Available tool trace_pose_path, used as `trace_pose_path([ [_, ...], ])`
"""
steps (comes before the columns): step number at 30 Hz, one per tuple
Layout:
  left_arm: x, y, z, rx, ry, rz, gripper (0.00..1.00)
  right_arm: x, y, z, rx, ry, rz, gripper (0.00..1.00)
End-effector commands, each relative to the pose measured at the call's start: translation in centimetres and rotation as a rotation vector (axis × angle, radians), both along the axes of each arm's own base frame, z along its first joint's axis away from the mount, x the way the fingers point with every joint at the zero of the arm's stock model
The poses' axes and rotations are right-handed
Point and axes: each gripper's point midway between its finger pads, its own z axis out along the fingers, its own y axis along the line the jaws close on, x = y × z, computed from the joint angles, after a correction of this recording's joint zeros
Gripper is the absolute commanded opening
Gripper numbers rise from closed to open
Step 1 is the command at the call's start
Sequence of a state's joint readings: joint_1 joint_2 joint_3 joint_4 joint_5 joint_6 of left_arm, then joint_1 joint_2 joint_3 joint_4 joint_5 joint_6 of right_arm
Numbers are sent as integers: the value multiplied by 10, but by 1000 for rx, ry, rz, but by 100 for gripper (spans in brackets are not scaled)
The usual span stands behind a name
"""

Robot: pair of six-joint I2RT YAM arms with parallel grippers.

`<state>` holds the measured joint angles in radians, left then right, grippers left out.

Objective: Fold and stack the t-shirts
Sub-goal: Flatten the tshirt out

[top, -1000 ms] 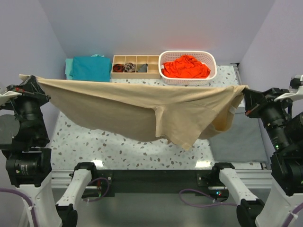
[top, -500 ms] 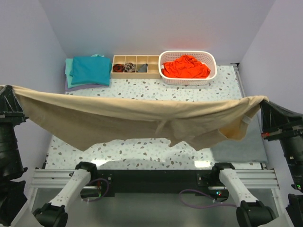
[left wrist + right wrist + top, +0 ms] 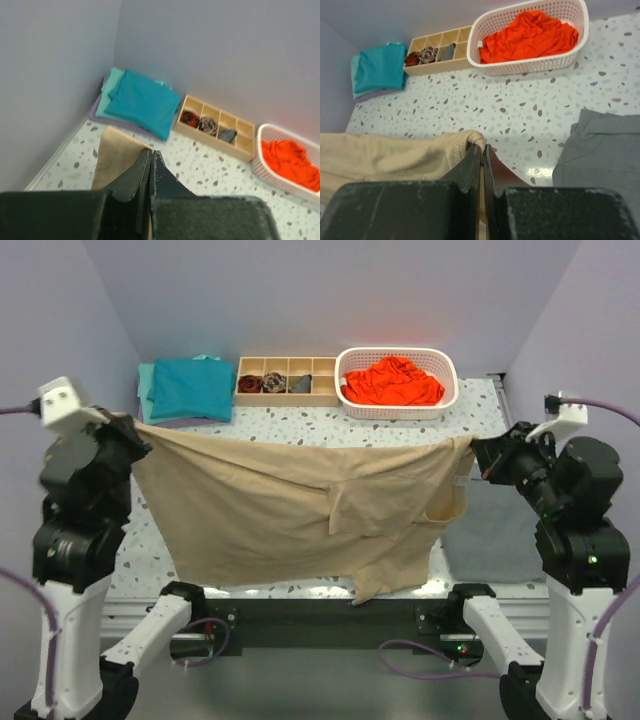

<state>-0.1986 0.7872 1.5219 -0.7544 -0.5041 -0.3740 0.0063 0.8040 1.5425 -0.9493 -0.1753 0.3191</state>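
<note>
A tan t-shirt (image 3: 290,510) hangs stretched in the air between my two grippers, its lower edge drooping toward the table's near edge. My left gripper (image 3: 137,432) is shut on its left corner (image 3: 116,150). My right gripper (image 3: 482,452) is shut on its right corner (image 3: 462,142). Folded teal t-shirts (image 3: 188,386) lie stacked at the back left. An orange-red t-shirt (image 3: 393,381) lies crumpled in the white basket (image 3: 445,400).
A wooden divided tray (image 3: 322,394) with rolled socks stands between the teal stack and the basket. A flat dark grey cloth (image 3: 500,535) lies on the table's right side. Walls close in on the left, right and back.
Both arms have swung inward and down with the tan t-shirt. The shirt, stretched wide before, now spans less and hangs flatter like a curtain.
</note>
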Motion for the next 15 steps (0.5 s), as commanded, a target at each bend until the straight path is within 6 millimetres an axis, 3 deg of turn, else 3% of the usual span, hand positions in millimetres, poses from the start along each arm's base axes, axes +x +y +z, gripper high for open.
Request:
trace_pose_path([
  [1, 57, -14, -60, 5, 123, -6, 0, 47, -8, -16, 29, -33, -61, 0],
  [2, 75, -18, -88, 7, 179, -9, 0, 55, -8, -27, 41, -8, -69, 0],
  [4, 95, -25, -118, 10, 235, -24, 0, 81, -8, -55, 48, 49, -76, 0],
  [5, 114, -30, -148, 16, 290, -26, 0, 91, -8, -67, 58, 70, -83, 0],
  [6, 123, -30, -162, 15, 317, -25, 0, 100, -10, -87, 57, 112, -98, 0],
  [8, 148, -21, -201, 1, 385, 10, 0, 121, -15, -106, 63, 140, -138, 0],
  [9, 157, -28, -213, -51, 410, -56, 0, 127, -18, -116, 63, 157, -155, 0],
  [10, 174, -25, -227, -67, 420, -62, 0, 141, -20, -120, 68, 145, -174, 0],
  [12, 185, -4, -251, -98, 454, -19, 0, 155, -23, -130, 59, 169, -192, 0],
  [13, 194, 3, -273, -142, 503, -26, 0, 162, -24, -133, 54, 173, -197, 0],
  [14, 201, 10, -276, -156, 503, -21, 0, 174, -25, -151, 43, 218, -200, 0],
  [15, 205, 17, -280, -143, 504, 13, 0, 182, -28, -156, 32, 228, -214, 0],
])
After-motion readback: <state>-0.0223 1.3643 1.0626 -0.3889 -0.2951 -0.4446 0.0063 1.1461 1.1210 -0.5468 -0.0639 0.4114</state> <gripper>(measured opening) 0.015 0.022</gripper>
